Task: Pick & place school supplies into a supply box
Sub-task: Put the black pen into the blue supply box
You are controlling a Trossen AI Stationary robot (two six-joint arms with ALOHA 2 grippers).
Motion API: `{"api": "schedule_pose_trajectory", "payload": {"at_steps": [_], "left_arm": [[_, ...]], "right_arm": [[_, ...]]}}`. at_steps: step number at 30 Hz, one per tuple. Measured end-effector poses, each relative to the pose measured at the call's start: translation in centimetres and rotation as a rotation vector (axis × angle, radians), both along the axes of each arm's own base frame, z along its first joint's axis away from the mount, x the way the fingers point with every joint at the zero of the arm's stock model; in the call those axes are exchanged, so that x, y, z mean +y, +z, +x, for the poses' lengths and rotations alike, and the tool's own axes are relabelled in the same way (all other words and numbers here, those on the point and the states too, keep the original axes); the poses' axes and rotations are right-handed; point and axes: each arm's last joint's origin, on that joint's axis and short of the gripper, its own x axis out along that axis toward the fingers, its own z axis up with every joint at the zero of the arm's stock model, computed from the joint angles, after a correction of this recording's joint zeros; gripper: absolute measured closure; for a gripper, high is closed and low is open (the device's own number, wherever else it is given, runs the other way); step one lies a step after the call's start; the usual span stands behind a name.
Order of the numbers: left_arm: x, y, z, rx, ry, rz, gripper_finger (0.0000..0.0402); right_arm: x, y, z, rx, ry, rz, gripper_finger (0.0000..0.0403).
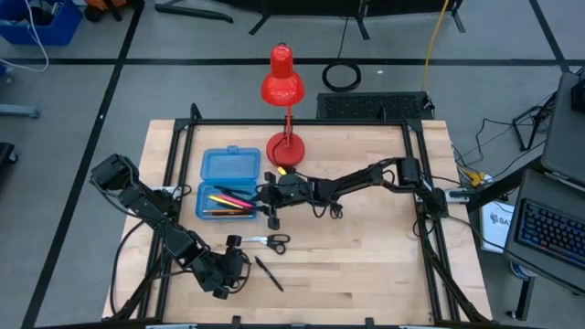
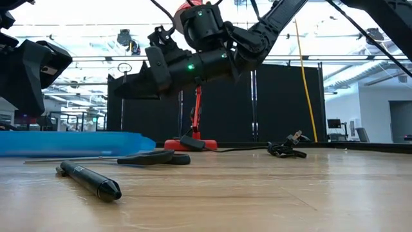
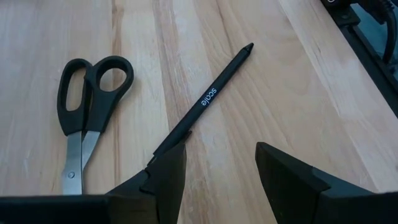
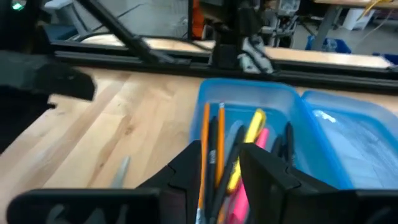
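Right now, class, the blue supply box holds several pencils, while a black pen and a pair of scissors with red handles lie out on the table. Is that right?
Not quite. The scissors have black handles, not red, as the left wrist view shows. The rest stands: the blue supply box holds several pencils, and the black pen lies on the table beside the scissors.

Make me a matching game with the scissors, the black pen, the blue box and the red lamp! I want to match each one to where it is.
Things:
1. scissors
2. black pen
3. blue box
4. red lamp

Places:
A. standing at the table's far edge
B. lying in front of the left gripper, nearest the table's front edge
C. open, with pencils inside, under the right gripper
D. flat on the wood between the box and the pen

Pairs: 1-D, 2-B, 3-C, 4-A
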Motion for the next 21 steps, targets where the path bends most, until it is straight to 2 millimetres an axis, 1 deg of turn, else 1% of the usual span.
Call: {"api": "schedule_pose_trajectory", "payload": {"at_steps": [5,9,14,17,21], "left_arm": [[0.0,0.0,0.0,0.003,0.005,-0.002,0.0202],[0.0,0.0,0.0,0.005,0.008,-0.002,0.0202],[0.1,0.0,0.0,-0.003,0.020,0.006,0.0201],[0.1,0.0,0.0,-0.007,0.025,0.011,0.0202],[0.1,0.0,0.0,-0.008,0.026,0.011,0.0201]], "right_arm": [[1.2,0.6,-0.4,0.048,0.029,-0.009,0.0307],[2.7,1.1,-1.0,0.126,0.057,-0.013,0.0311],[5.2,1.8,-2.0,0.203,0.025,-0.082,0.0319],[6.8,2.0,-2.8,0.213,0.004,-0.121,0.0326],[8.6,1.8,-3.9,0.225,0.006,-0.129,0.0334]]}}
